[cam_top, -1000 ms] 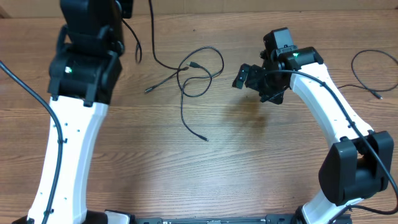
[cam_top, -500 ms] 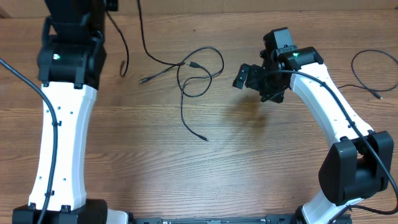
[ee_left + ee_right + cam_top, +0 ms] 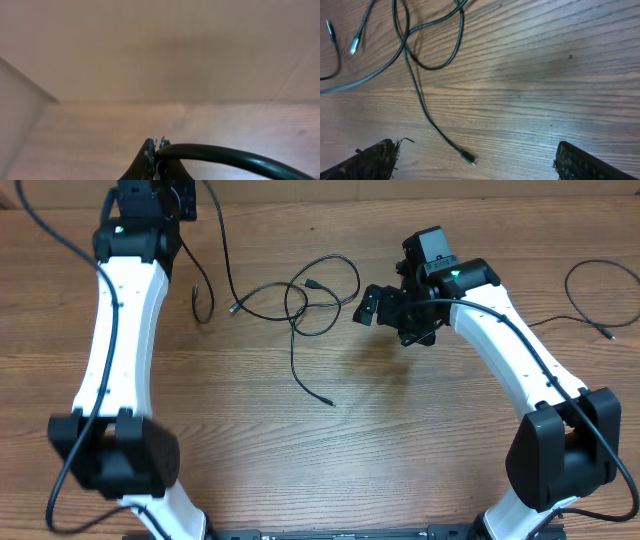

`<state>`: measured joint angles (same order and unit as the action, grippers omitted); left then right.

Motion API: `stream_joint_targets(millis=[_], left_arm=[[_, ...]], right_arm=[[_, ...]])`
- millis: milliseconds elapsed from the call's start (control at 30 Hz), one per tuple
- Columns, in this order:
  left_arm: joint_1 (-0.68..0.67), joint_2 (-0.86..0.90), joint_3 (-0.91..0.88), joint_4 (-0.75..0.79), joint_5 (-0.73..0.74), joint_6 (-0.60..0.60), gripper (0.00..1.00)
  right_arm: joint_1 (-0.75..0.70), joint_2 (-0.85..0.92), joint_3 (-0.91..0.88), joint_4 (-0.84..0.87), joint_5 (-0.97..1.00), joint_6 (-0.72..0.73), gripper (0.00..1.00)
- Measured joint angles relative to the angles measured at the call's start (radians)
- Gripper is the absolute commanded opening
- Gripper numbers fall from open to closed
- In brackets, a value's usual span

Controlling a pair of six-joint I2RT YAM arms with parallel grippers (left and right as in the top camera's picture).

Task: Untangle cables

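Reaching far forward, left tool pinched on one cable

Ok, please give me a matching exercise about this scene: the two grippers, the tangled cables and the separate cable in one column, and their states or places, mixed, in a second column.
Column 1
1. left gripper
2. right gripper
3. tangled cables
4. separate cable

Column 2
A. far right on the table
B. open, holding nothing
C. shut on a cable
D. looped over each other, mid-table

Pairs: 1-C, 2-B, 3-D, 4-A
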<state>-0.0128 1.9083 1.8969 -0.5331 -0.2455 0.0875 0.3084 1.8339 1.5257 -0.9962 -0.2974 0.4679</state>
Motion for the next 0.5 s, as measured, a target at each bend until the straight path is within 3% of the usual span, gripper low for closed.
stream_joint_targets(millis=[200,500], left_arm=[[0.058,0.122,0.000,-0.014,0.000,-0.015,0.04],[0.206,0.132,-0.002,-0.026,0.003,-0.015,0.04]], right_arm=[[0.002,0.002,0.000,-0.007,-0.001,-0.001,1.00],[0.002,0.002,0.000,-0.008,-0.001,0.000,1.00]])
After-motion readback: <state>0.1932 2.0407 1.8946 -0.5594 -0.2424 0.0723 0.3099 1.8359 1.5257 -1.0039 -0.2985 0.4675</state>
